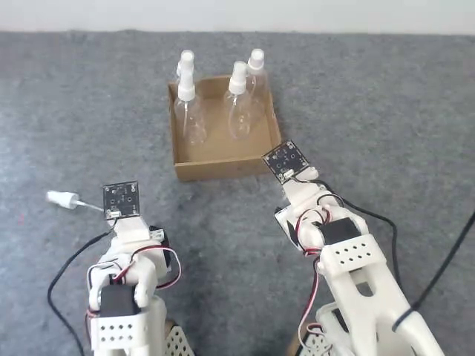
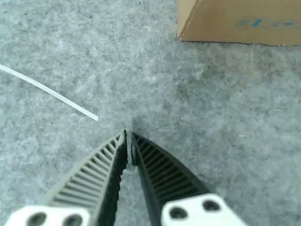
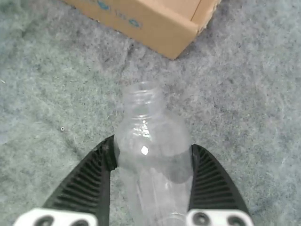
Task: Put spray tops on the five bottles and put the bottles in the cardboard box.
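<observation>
Right wrist view: pinching a clear, uncapped bottle [image 3: 143,120] across its belly in the right gripper [image 3: 151,149], just near of the cardboard box [image 3: 155,28] and its right corner. Likely light, thin-walled, slick and quick to dent; best squeezed softly at the body, leaving the threaded neck free. At left, gripping nothing with the left gripper [image 2: 128,135], fingers [image 2: 108,162] pressed together, close by the last spray top [image 1: 62,199] on the carpet [image 1: 386,111]. With four capped bottles [image 1: 189,111] already in the box.

You have four capped bottles [image 1: 191,119] [image 1: 239,115] [image 1: 183,70] [image 1: 257,74] and one uncapped bottle [image 3: 150,132], which makes five bottles in all, and beside those you have one loose spray top [image 1: 63,199] with one thin tube on it, one cardboard box [image 1: 223,169], and two arms [image 1: 126,259] [image 1: 341,245].
</observation>
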`<state>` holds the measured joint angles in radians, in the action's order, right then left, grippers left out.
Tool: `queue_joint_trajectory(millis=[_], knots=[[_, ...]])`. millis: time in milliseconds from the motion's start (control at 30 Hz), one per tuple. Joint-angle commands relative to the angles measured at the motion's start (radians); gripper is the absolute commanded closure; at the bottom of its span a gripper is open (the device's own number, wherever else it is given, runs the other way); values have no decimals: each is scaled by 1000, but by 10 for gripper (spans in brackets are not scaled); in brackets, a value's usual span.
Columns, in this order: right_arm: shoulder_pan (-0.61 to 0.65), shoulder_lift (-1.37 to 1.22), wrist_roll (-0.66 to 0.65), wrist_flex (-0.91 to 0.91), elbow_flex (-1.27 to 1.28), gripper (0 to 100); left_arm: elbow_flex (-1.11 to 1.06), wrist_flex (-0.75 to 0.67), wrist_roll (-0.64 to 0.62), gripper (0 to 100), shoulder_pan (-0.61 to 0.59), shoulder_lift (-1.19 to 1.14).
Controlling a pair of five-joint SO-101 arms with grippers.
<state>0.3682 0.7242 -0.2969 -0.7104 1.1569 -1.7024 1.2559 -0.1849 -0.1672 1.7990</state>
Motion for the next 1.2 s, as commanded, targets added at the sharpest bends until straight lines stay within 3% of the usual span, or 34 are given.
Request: queue_joint_trajectory(millis=[0, 333, 467, 767, 1167], knots=[[-13, 21, 0, -5, -15, 923, 18, 2, -8, 988, -2, 21], [-13, 21, 0, -4, -15, 923, 79, 5, 20, 988, -6, 21], [-13, 21, 0, -2, -15, 923, 183, -15, 84, 988, -91, 21], [-15, 21, -5, -2, -15, 923, 234, -184, 81, 988, -127, 21], [-15, 21, -6, -2, -15, 923, 358, -184, 49, 989, -135, 21]])
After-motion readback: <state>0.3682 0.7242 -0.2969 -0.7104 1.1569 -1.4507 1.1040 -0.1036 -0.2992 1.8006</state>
